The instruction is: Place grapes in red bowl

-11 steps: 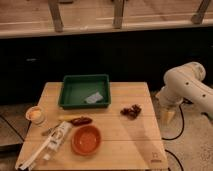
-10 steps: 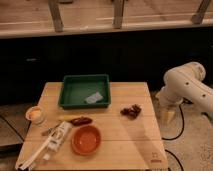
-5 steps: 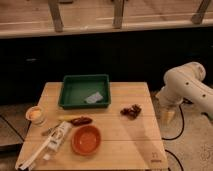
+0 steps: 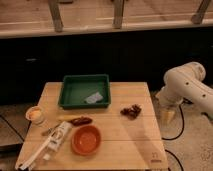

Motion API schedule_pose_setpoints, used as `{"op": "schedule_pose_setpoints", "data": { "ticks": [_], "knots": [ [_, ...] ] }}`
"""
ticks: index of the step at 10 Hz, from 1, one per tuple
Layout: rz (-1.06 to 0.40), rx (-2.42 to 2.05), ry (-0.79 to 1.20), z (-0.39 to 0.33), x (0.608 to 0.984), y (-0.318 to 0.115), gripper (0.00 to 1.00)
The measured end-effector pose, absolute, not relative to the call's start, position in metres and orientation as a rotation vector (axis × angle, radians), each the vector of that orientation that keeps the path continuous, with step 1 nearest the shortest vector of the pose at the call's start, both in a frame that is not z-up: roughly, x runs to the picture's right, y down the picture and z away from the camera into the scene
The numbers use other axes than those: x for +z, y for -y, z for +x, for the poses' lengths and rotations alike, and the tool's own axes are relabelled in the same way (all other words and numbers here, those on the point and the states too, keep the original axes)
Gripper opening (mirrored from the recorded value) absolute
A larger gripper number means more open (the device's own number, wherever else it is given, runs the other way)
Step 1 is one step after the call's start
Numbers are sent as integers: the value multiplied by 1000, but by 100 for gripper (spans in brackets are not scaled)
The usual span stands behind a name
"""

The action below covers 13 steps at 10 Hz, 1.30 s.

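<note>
The grapes [image 4: 131, 110], a small lumpy cluster of dark reddish-purple berries, are being carried by the bench [image 4: 125, 142], lying loose toward its 3 o'clock edge. The red bowl [image 4: 86, 139], round, shallow and terracotta-orange, is being held upright by the same bench near its 6 o'clock edge. The grapes are being seen at about 2 o'clock from the bowl, well apart from it.

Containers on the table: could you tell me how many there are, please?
3: the green tray at the back, the small cup at the left edge, the red bowl in front. The gripper hangs right of the table.
</note>
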<state>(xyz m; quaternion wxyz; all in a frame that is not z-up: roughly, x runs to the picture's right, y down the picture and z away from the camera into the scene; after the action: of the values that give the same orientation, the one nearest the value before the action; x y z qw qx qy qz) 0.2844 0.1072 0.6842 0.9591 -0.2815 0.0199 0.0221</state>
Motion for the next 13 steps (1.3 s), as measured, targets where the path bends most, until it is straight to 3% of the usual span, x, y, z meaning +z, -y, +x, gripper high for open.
{"op": "schedule_pose_setpoints", "data": {
  "ticks": [4, 7, 13],
  "knots": [
    [-571, 44, -40, 284, 685, -107, 80],
    [-577, -29, -24, 261, 721, -100, 80],
    [-582, -101, 3, 249, 761, -102, 80]
  ]
}}
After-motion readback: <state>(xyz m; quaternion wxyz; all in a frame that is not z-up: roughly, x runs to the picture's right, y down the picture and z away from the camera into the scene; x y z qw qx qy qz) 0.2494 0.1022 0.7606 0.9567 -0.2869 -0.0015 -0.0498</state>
